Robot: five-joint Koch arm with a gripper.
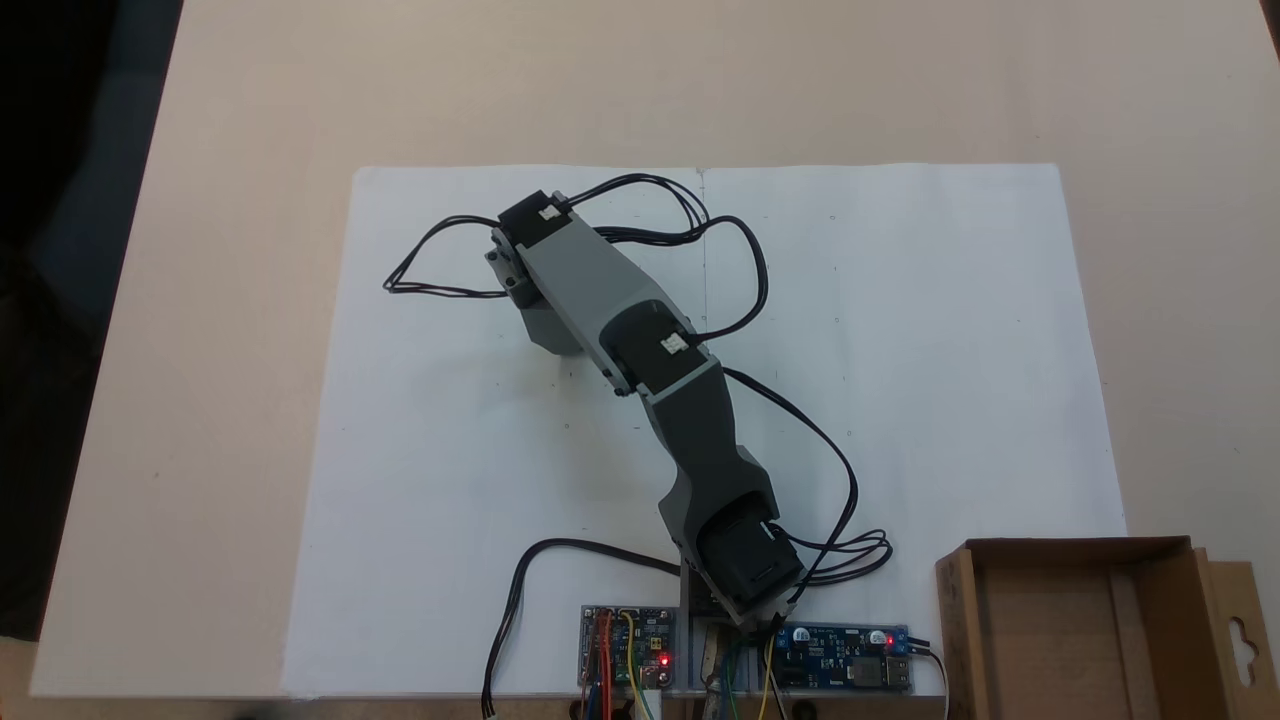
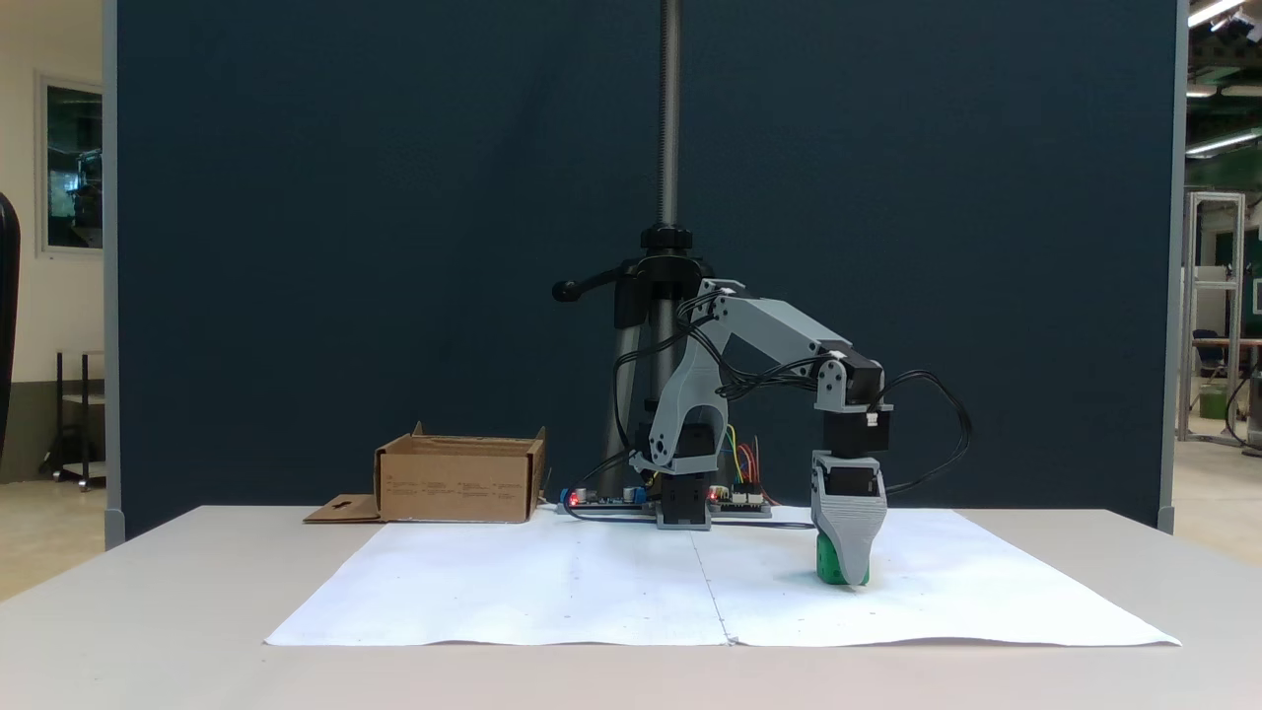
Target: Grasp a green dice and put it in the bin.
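Observation:
In a fixed view the green dice (image 2: 827, 569) rests on the white paper, right of centre, and only its left part peeks out from behind the grey jaw. My gripper (image 2: 846, 574) points straight down over it, its tip at paper level. The broad jaw faces the camera and covers the other one, so the grip cannot be read. Seen from above, the arm (image 1: 600, 310) stretches up and left over the paper and hides the dice beneath the wrist. The bin, an open brown cardboard box (image 1: 958, 640) (image 2: 458, 483), stands beside the arm's base.
White paper sheets (image 1: 900, 350) cover the middle of the beige table. Circuit boards (image 1: 845, 655) and black cables (image 1: 740, 270) lie around the arm's base. A camera-stand pole (image 2: 670, 118) rises behind the arm. The bin's flap (image 1: 1240, 640) has a hanger cutout.

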